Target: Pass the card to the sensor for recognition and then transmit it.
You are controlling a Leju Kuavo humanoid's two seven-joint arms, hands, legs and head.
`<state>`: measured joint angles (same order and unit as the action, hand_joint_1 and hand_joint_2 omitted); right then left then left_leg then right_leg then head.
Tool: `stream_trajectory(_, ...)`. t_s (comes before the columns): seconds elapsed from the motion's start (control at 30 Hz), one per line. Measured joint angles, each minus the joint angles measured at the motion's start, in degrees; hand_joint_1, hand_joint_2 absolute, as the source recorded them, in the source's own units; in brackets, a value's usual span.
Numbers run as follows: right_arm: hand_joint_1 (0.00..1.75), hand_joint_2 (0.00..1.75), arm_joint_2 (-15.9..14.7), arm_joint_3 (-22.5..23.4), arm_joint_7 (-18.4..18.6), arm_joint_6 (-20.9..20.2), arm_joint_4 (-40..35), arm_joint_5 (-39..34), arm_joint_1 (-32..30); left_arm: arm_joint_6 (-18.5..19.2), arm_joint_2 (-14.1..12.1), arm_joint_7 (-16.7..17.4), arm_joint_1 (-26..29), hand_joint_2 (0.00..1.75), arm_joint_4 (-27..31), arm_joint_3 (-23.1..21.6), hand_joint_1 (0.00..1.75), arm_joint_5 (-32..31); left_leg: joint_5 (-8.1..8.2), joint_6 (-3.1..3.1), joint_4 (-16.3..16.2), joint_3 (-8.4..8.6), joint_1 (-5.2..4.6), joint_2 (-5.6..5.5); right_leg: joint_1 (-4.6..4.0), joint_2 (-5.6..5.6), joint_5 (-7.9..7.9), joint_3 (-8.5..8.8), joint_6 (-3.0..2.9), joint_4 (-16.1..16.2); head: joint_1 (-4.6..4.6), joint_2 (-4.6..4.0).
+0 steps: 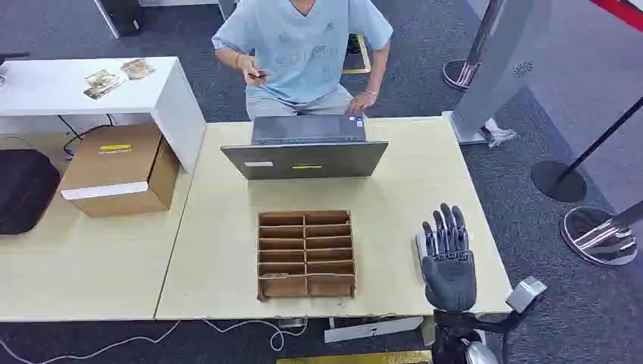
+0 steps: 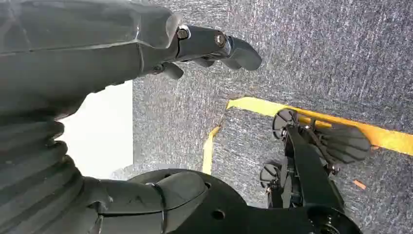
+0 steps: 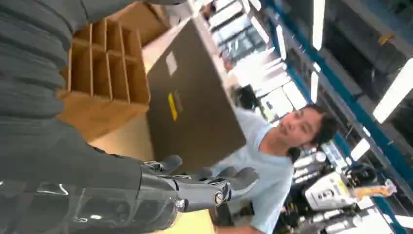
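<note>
1. Head view: my right hand (image 1: 447, 254) is raised over the right part of the light wood table (image 1: 227, 250), palm side down, fingers straight and spread, pointing away from me. Nothing in it, so it's released.
2. Right wrist view agrees: fingers (image 3: 234, 180) stretched out w/ nothing between them, aimed toward the laptop and the person behind it.
3. Left wrist view: my left hand (image 2: 146, 44) hangs over grey carpet w/ yellow floor tape (image 2: 263, 107). Fingers (image 2: 234, 48) extended, nothing held, so released too.
4. Card: the person (image 1: 303, 45) in a light blue shirt sits at the far side of the table and holds a small dark thing (image 1: 259, 74) in one hand near the chest. Looks like the card, but it's too small to tell for sure. It's well apart from my right hand.
5. Laptop (image 1: 307, 155) stands open at the far middle of the table, lid back facing me, w/ a yellow sticker on it.
6. Cardboard divider tray (image 1: 305, 254) lies mid-table between me and the laptop, to the left of my right hand, two columns of slots.
7. Cardboard box (image 1: 121, 171) sits on the adjoining table to the left, just beside a white desk (image 1: 76, 87) w/ a few small packets on top.
</note>
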<state>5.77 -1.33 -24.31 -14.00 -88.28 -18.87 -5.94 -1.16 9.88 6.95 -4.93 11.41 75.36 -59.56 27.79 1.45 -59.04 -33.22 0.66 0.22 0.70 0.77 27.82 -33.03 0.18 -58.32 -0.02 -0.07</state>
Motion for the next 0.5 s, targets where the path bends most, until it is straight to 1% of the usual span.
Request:
stream_trajectory(0.07, 0.0, 1.75, -0.09, -0.65, -0.91, 5.51, -0.28, 7.92, 0.24, -0.13, 0.0, 0.0, 0.0, 1.75, 0.0, 0.0, 0.0, 0.15, 0.0, 0.0, 0.0, 0.0, 0.0, 0.01, 0.0, -0.01, -0.01, 0.0, -0.02, 0.0, 0.0, 0.0)
stream_trajectory(0.13, 0.0, 1.75, -0.09, -1.44, -1.35, 10.38, -0.85, 14.12, 0.56, -0.42, 0.04, 0.0, 0.0, 1.75, 0.0, 0.0, 0.0, 0.39, 0.0, 0.0, 0.0, 0.01, 0.0, 0.01, 0.0, 0.0, -0.01, 0.0, -0.02, 0.0, 0.0, 0.0)
stream_trajectory(0.23, 0.0, 1.75, -0.09, -2.69, -1.48, 21.66, -2.47, 26.93, 0.72, -0.81, 0.13, 0.0, 0.05, 1.75, 0.0, 0.0, 0.0, 0.83, -0.01, 0.0, 0.0, 0.0, 0.0, 0.0, 0.0, 0.01, -0.01, 0.0, -0.02, 0.0, 0.02, 0.0)
stream_trajectory(0.3, 0.0, 1.75, -0.02, -3.73, -0.85, 29.31, -3.89, 38.06, 0.73, -1.03, 0.26, 0.0, 0.04, 1.75, 0.0, 0.0, 0.0, 0.96, -0.01, 0.0, 0.0, 0.0, 0.0, 0.01, 0.0, -0.01, -0.02, 0.0, -0.03, 0.0, 0.0, 0.0)
stream_trajectory(0.33, 0.0, 1.75, 0.07, -4.33, -0.48, 31.84, -4.5, 42.43, 0.76, -1.09, 0.35, 0.0, 0.04, 1.75, 0.0, 0.0, 0.0, 0.96, -0.01, 0.0, 0.0, 0.01, 0.01, 0.01, 0.0, -0.01, -0.02, 0.0, -0.03, 0.0, 0.02, 0.0)
stream_trajectory(0.37, 0.0, 1.75, 0.15, -4.98, 0.0, 33.77, -5.07, 46.65, 0.83, -1.09, 0.39, 0.0, 0.02, 1.75, 0.0, 0.0, 0.0, 0.96, 0.0, 0.01, 0.0, 0.01, 0.01, 0.01, 0.0, -0.01, -0.02, 0.0, -0.03, 0.0, 0.0, 0.0)
stream_trajectory(0.43, 0.0, 1.75, 0.31, -6.4, 1.14, 35.81, -5.81, 52.91, 1.12, -1.09, 0.57, 0.0, 0.02, 1.75, 0.0, 0.0, 0.0, 0.92, -0.01, 0.01, 0.0, 0.01, 0.01, 0.0, 0.0, 0.0, -0.02, 0.0, -0.03, 0.0, 0.0, 0.0)
stream_trajectory(0.5, 0.0, 1.75, 0.33, -7.86, 2.34, 35.62, -6.18, 56.83, 1.66, -1.07, 0.61, -0.11, 0.01, 1.75, 0.0, 0.0, 0.0, 0.79, -0.01, 0.01, 0.0, 0.01, 0.01, 0.01, 0.0, -0.01, -0.02, 0.0, -0.03, 0.0, 0.0, 0.0)
